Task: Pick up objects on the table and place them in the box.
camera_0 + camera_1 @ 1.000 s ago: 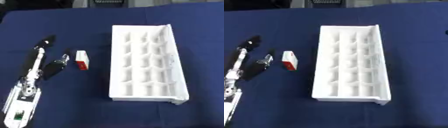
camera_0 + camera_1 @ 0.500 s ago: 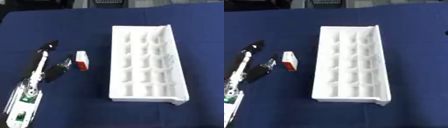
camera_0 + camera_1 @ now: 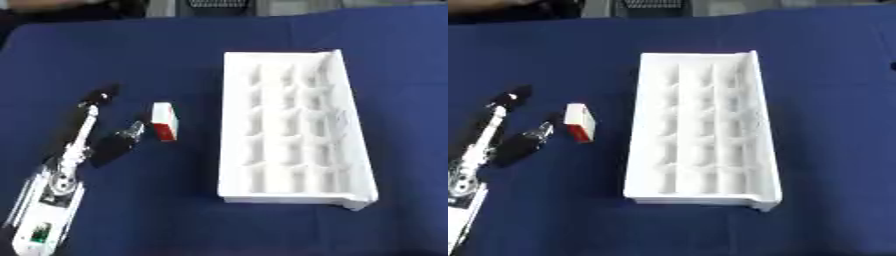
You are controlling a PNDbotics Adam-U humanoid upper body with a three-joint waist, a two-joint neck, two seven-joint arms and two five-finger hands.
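The left robot hand [image 3: 96, 145] comes in from the near-left corner of the table [image 3: 166, 210], its white and silver forearm lying low over the blue cloth. Its fingers are spread apart and hold nothing: one long finger stretches away toward the far side, while a shorter dark digit points at the small box [image 3: 164, 121]. That small box, white with a red end, lies on the cloth just beside the tip of the shorter digit; whether the two touch cannot be told. To its right, apart from it, sits the white box [image 3: 293, 127], a long tray of many compartments with a raised wall along its right side. It runs from near the front edge toward the far edge.
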